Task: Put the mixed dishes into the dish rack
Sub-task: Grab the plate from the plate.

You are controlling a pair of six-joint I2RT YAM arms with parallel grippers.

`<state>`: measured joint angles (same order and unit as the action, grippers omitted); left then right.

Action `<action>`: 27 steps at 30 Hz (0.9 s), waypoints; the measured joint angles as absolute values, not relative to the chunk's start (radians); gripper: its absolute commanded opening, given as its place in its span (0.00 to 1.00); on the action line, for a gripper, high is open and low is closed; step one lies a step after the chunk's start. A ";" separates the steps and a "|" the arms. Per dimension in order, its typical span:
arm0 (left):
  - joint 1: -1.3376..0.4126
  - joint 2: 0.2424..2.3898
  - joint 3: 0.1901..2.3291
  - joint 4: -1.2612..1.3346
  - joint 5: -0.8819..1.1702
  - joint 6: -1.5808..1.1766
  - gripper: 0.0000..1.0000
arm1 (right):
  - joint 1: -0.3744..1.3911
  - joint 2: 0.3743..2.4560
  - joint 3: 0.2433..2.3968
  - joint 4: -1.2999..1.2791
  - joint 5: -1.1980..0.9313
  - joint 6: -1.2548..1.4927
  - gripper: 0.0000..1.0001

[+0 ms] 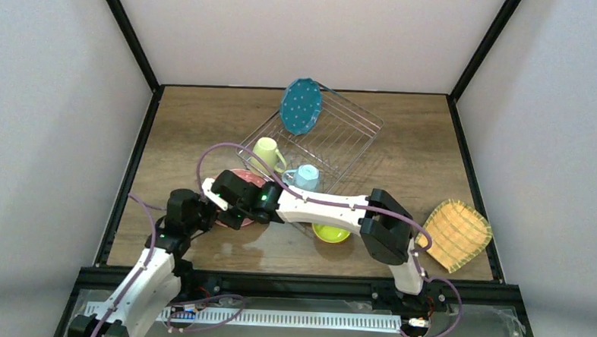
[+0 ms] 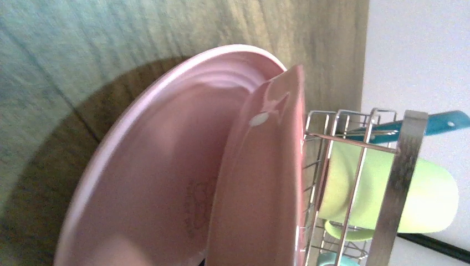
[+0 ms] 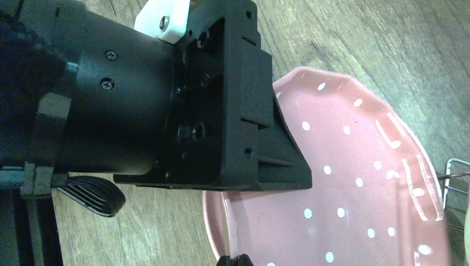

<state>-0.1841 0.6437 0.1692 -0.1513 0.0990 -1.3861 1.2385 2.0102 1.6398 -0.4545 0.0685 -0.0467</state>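
**One pink plate point(image 1: 246, 178) under a crowd of black metal**

Top view: the pink plate lies left of centre and is mostly covered, so only slivers of reddish-pink rim show. It rests on a brown wooden table point(image 1: 416, 181), at the lower-left corner of the wire dish rack point(image 1: 342, 136). A blue dotted plate point(image 1: 300, 106) stands on edge in the rack, with a pale green mug point(image 1: 266, 152) and a light blue mug point(image 1: 306, 176) lower down. A lime bowl point(image 1: 330, 234) lies just below the rack, and a yellow checked cloth pot holder lies at far right. Pale walls point(image 1: 556, 111) close in the table. The left claw point(image 1: 237, 195) sits right over the pink plate.

Left wrist view: glossy pink fills the left and centre, seen nearly edge-on, with one white dot near the rim. Blurred wood grain shows at upper left; rack wires and the green mug show at right. Whether this claw is clamped on the plate cannot be told.

Right wrist view: the plate lies at lower right on the wood, pink with white dots. The left claw's black body fills the upper left, one finger lying over the plate's rim. At the bottom edge, the right claw point(image 3: 233, 259) has its tips pinched together at the plate's rim.
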 measured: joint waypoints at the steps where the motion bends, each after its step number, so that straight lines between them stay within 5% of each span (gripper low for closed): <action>1: -0.184 0.648 0.168 -0.148 0.104 -1.387 0.13 | 1.239 2.010 1.640 -0.459 0.069 -0.048 0.01; 4: -0.184 0.653 0.168 -0.145 0.114 -1.385 0.03 | 1.238 2.010 1.640 -0.464 0.066 -0.048 0.01; 9: -0.184 0.645 0.168 -0.155 0.116 -1.385 0.03 | 1.239 2.009 1.640 -0.467 0.063 -0.047 0.01; 13: -0.185 0.607 0.177 -0.212 0.105 -1.382 0.03 | 1.240 2.006 1.640 -0.468 0.060 -0.044 0.41; 16: -0.185 0.570 0.207 -0.303 0.076 -1.368 0.03 | 1.240 1.988 1.640 -0.469 0.070 -0.038 0.62; 27: -0.185 0.542 0.375 -0.594 -0.036 -1.296 0.03 | 1.230 1.882 1.687 -0.487 0.151 -0.016 0.85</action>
